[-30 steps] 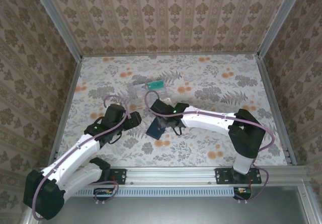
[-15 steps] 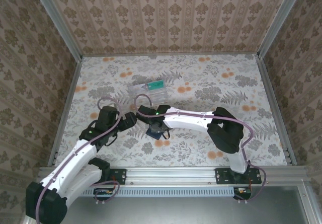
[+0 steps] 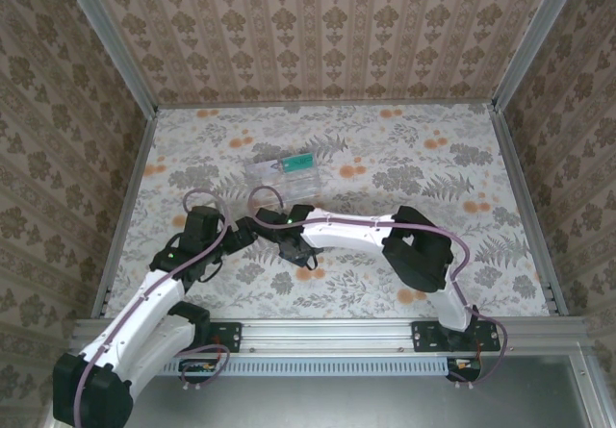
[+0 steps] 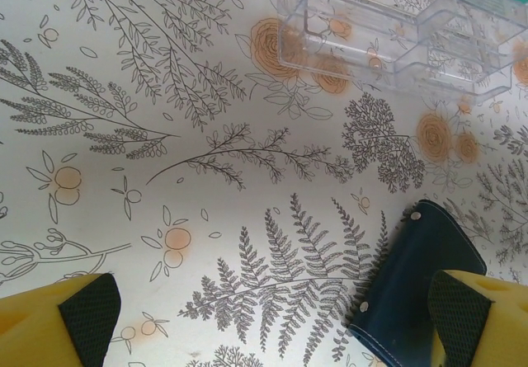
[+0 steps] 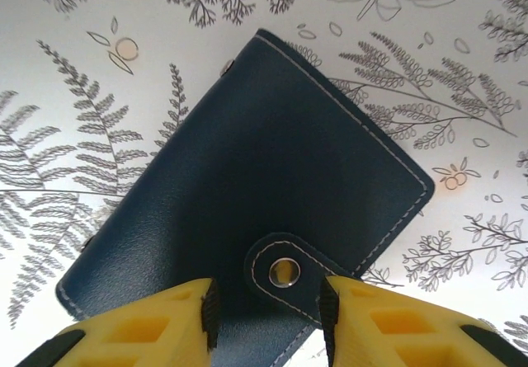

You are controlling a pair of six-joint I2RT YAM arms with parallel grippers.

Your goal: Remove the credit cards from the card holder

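- Right wrist view showed the small, flat, dark navy folding card holder (image 5: 247,185) lying closed on the white, floral-printed counter (image 5: 66,70), its strap fastened down by a silver stud.
- The right claw (image 5: 268,313) stood low over that strap with its yellow fingers (image 5: 136,330) narrowed to either side of it. Whether they gripped it could not be told.
- Left wrist view showed the left claw (image 4: 268,322) released, jaws spread wide, with one pad in front of the card holder's edge.
- A clear, rectangular plastic box (image 4: 388,29) sat farther out on the counter, apart from the card holder.
- Top external view showed a thin teal-green plastic credit card (image 3: 299,163) at that box; whether it lay in or on the box was unclear.
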